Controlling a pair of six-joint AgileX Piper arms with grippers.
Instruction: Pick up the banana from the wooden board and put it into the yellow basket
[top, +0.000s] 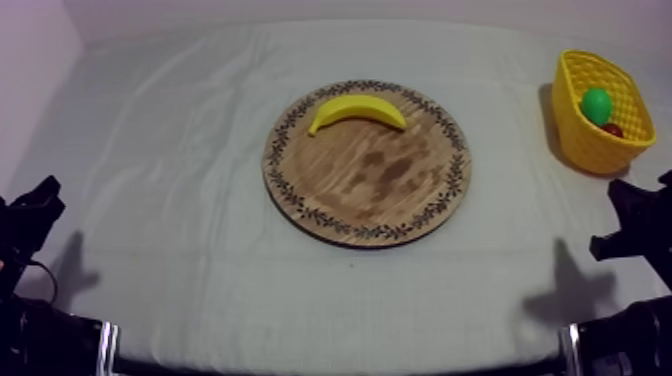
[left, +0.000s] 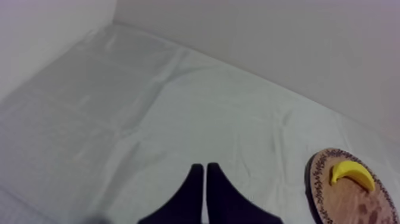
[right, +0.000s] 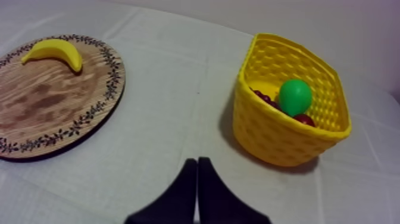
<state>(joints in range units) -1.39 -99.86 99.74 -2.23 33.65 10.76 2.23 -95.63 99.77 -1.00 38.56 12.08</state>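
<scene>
Banana lies curved along the far side of the round wooden board at mid-table, untouched, with the pick-up step of the task judged not yet begun. Both grippers are at the left and right sides of the grey-white cloth. The left gripper has its two black fingers pressed together into a narrow wedge with nothing between them, and the right gripper is likewise closed on nothing, pointing at the cloth between board and basket. The yellow basket stands at the right side of the table, well apart from the board. It holds a round green toy fruit resting on dark red pieces, with a small red fruit against the near wall; what else lies beneath cannot be made out. With the basket on its side, the right gripper looks the better placed for the job. The next move would call for its jaws to part, reach across to the board and come down over the middle of the banana before closing.
</scene>
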